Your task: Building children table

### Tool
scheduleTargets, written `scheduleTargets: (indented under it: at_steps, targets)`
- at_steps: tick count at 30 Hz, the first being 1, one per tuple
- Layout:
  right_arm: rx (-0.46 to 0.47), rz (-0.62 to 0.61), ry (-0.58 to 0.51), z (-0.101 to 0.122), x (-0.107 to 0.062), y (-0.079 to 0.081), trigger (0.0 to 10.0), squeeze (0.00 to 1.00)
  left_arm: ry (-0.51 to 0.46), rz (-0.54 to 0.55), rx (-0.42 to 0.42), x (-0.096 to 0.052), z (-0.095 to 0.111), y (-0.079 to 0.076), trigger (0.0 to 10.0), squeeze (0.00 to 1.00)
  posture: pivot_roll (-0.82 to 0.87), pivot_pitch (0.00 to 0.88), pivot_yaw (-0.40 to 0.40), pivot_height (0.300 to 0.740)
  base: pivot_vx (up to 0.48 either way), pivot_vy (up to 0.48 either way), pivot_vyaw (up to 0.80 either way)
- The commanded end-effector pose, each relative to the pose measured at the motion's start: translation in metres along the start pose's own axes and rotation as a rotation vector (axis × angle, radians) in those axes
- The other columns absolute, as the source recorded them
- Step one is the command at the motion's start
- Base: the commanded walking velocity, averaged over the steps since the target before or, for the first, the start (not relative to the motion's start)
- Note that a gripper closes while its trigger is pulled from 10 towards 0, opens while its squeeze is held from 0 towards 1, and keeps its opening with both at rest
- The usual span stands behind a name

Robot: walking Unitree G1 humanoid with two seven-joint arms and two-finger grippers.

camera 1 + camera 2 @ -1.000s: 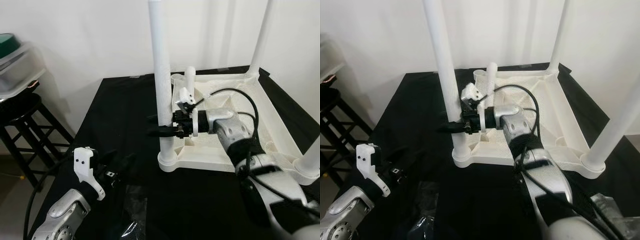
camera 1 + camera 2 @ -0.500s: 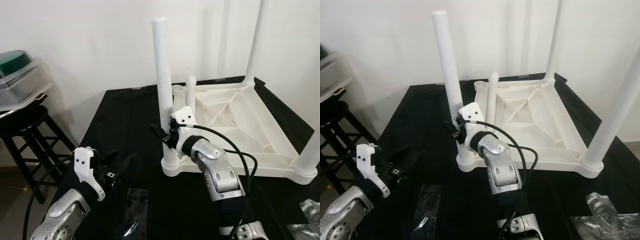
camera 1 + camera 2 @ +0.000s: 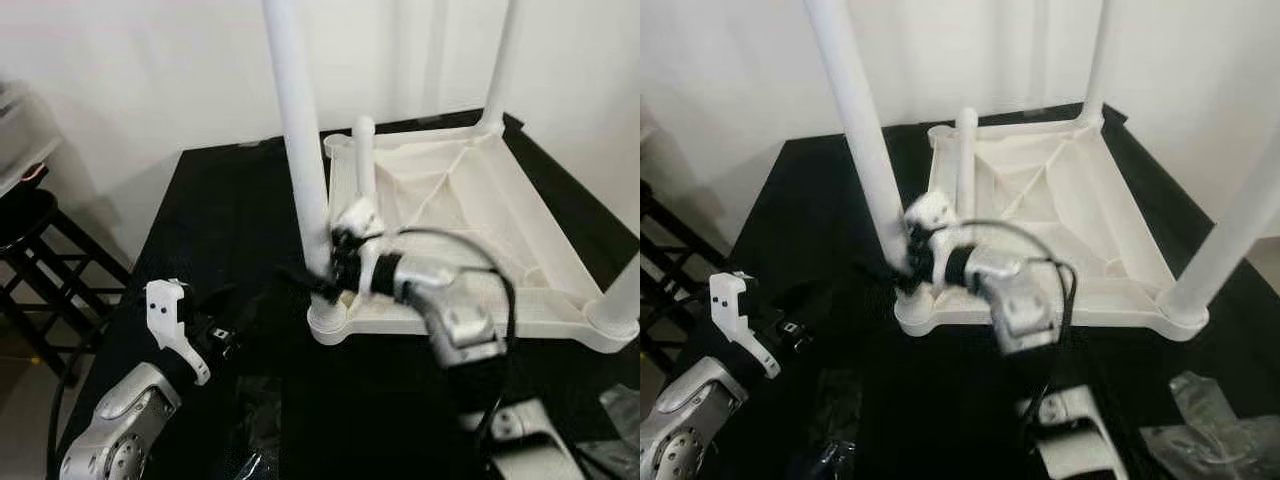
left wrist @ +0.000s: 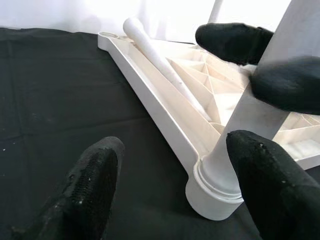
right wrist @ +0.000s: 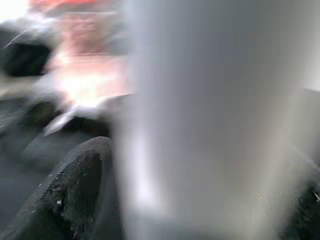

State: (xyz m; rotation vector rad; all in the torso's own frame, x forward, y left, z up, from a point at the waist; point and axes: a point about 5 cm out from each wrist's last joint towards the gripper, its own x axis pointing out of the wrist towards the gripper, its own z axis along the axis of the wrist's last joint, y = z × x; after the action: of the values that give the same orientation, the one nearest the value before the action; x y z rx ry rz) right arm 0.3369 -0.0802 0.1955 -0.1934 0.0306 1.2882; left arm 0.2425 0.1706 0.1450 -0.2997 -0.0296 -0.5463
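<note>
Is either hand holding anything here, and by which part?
The right hand grips the near-left table leg low down, just above its socket. The left hand is open, holding nothing.

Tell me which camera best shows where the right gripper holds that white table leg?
The left wrist view: the right gripper sits sharply on the table leg just above its socket. Both eye views show it smaller and blurred; the right wrist view shows a blurred leg up close.
</note>
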Motion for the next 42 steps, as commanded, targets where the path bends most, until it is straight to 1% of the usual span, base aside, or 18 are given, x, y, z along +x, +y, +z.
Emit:
scheduleTargets:
  at_steps: [1, 4, 7, 8, 9, 10, 16, 25, 27, 28, 29, 30, 31, 32, 34, 36, 37, 42]
  targets:
    - [0.001, 0.111, 0.015, -0.007, 0.003, 0.004, 10.0, 0.00, 0.024, 0.020, 0.005, -0.003, -0.003, 0.004, 10.0, 0.00, 0.00, 0.021, 0.091, 0.740, 0.000, 0.000, 0.00]
    - [-0.001, 0.176, 0.046, -0.008, 0.004, -0.003, 10.0, 0.00, 0.020, 0.022, 0.007, -0.003, -0.003, 0.003, 10.0, 0.00, 0.01, 0.020, 0.082, 0.740, 0.000, 0.000, 0.00]
    - [0.004, 0.180, 0.051, -0.007, 0.005, -0.005, 10.0, 0.00, 0.020, 0.023, 0.007, -0.003, -0.003, 0.002, 10.0, 0.00, 0.01, 0.020, 0.080, 0.740, 0.000, 0.000, 0.00]
    - [0.019, 0.179, 0.055, -0.007, 0.006, -0.008, 8.9, 0.00, 0.019, 0.023, 0.008, -0.003, -0.003, 0.002, 10.0, 0.00, 0.01, 0.020, 0.080, 0.740, 0.000, 0.000, 0.00]
    - [0.019, 0.179, 0.055, -0.007, 0.006, -0.008, 8.9, 0.00, 0.019, 0.023, 0.008, -0.003, -0.003, 0.002, 10.0, 0.00, 0.01, 0.020, 0.080, 0.740, 0.000, 0.000, 0.00]
    - [0.032, 0.172, 0.054, -0.007, 0.007, -0.012, 0.0, 0.00, 0.019, 0.024, 0.010, -0.004, -0.004, 0.002, 10.0, 0.00, 0.02, 0.022, 0.074, 0.740, 0.000, 0.000, 0.00]
    - [0.042, 0.168, 0.042, -0.005, 0.008, -0.018, 0.0, 0.00, 0.017, 0.026, 0.011, -0.005, -0.003, 0.002, 10.0, 0.00, 0.02, 0.028, 0.070, 0.740, 0.000, 0.000, 0.00]
    - [0.080, -0.026, -0.026, -0.010, -0.005, -0.031, 0.0, 0.00, 0.012, 0.025, 0.010, -0.004, -0.002, 0.001, 10.0, 0.00, 0.00, 0.040, 0.071, 0.740, 0.000, 0.000, 0.00]
    - [0.080, -0.026, -0.026, -0.010, -0.005, -0.031, 0.0, 0.00, 0.012, 0.025, 0.010, -0.004, -0.002, 0.001, 10.0, 0.00, 0.00, 0.040, 0.071, 0.740, 0.000, 0.000, 0.00]
    - [0.118, -0.116, -0.025, -0.019, -0.001, -0.027, 0.0, 0.00, 0.012, 0.025, 0.010, -0.005, -0.002, 0.001, 10.0, 0.00, -0.01, 0.047, 0.060, 0.740, 0.000, 0.000, 0.00]
    - [0.322, -0.483, -0.068, -0.038, 0.015, -0.012, 0.0, 0.00, 0.012, 0.026, 0.012, -0.005, -0.001, 0.002, 10.0, 0.00, 0.00, 0.050, 0.055, 0.740, 0.000, 0.000, 0.00]
    - [0.322, -0.483, -0.068, -0.038, 0.015, -0.012, 0.0, 0.00, 0.012, 0.026, 0.012, -0.005, -0.001, 0.002, 10.0, 0.00, 0.00, 0.050, 0.055, 0.740, 0.000, 0.000, 0.00]
    - [0.495, -0.768, -0.049, -0.055, 0.015, 0.000, 0.0, 0.00, 0.012, 0.027, 0.014, -0.004, 0.000, 0.003, 10.0, 0.00, 0.00, 0.050, 0.055, 0.740, 0.000, 0.000, 0.00]
    - [0.435, -0.774, -0.071, -0.047, 0.021, 0.010, 0.0, 0.00, 0.019, 0.028, 0.019, -0.005, -0.001, 0.005, 10.0, 0.00, -0.04, 0.060, 0.097, 0.740, 0.000, 0.000, 0.00]
    - [0.415, -0.734, -0.081, -0.043, 0.026, 0.012, 0.0, 0.00, 0.023, 0.028, 0.022, -0.004, -0.002, 0.005, 10.0, 0.00, -0.04, 0.026, 0.080, 0.740, 0.000, 0.000, 0.00]
    - [0.307, -0.574, -0.062, -0.039, 0.038, 0.015, 0.0, 0.00, 0.029, 0.022, 0.027, -0.003, -0.003, 0.005, 10.0, 0.00, -0.02, 0.044, 0.073, 0.740, 0.000, 0.000, 0.00]
    - [0.286, -0.551, -0.038, -0.043, 0.041, 0.018, 0.0, 0.00, 0.031, 0.018, 0.029, -0.002, -0.003, 0.005, 10.0, 0.00, -0.03, 0.042, 0.075, 0.740, 0.000, 0.000, 0.00]
    - [0.281, -0.542, -0.005, -0.048, 0.042, 0.022, 0.0, 0.00, 0.009, 0.036, 0.018, -0.003, -0.002, 0.006, 10.0, 0.00, -0.03, 0.039, 0.069, 0.740, 0.000, 0.000, 0.00]
